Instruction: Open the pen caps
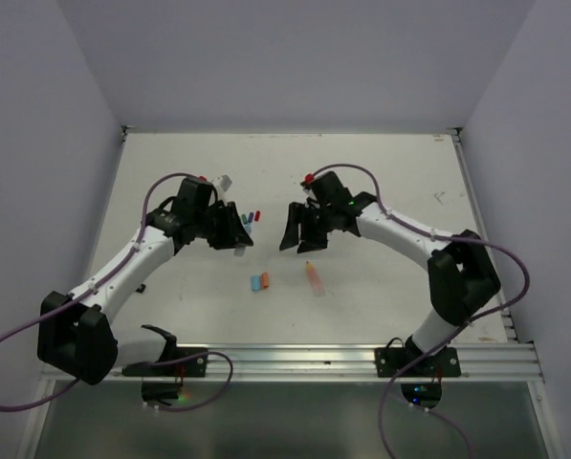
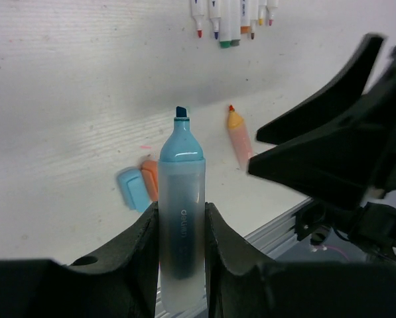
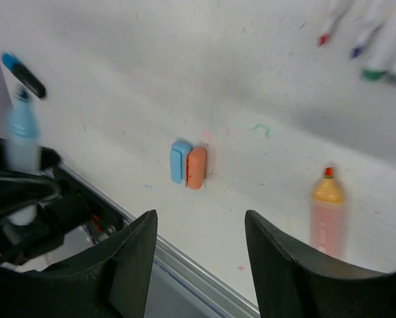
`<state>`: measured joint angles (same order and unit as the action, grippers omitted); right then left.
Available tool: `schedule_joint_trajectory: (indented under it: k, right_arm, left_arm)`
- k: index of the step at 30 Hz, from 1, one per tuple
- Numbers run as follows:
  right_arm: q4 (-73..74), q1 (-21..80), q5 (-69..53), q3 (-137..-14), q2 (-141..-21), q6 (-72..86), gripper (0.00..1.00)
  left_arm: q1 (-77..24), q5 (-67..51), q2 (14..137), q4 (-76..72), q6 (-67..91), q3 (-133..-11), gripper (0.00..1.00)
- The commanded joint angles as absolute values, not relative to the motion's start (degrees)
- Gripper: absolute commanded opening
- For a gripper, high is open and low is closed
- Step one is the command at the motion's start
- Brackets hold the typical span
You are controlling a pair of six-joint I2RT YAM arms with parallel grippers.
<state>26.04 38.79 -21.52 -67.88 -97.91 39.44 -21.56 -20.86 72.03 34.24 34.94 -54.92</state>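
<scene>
The left gripper [image 2: 182,215] is clamping its jaws on a blue pen [image 2: 182,165], holding it upright with its tip bare. The right gripper [image 3: 199,222] is hovering with jaws apart and empty over the table [image 3: 118,79], where the blue cap [image 3: 180,161] and orange cap [image 3: 197,167] are lying touching, with an uncapped orange pen [image 3: 327,212] to their right. This pen is looking done, so the next move is likely calling for setting it down and reaching for another among the far pens [image 2: 231,13].

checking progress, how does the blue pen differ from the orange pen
The blue pen is clamped in the left gripper, tip pointing out past the fingers; the orange pen lies loose on the table. The blue pen's tip is dark blue, the orange pen's red. Both are uncapped.
</scene>
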Motion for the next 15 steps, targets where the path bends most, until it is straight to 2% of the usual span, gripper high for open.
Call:
schedule_joint_trajectory:
  k: [1,6,15]
  right_arm:
    - [34.1,30.9,-17.2,-73.5,-90.3,36.5,0.59]
    - [43.0,21.1,-16.9,-77.3,-86.8,32.6,0.58]
    - [44.1,17.8,-19.8,-71.4,-78.7,33.2,0.57]
  left_arm:
    - [-23.9,-25.5,74.4,27.1,41.1,-53.8,0.00]
    - [-30.8,-23.0,80.4,22.9,46.9,-53.8,0.00]
    - [-37.7,-14.1,86.3,15.0,60.0,-53.4,0.00]
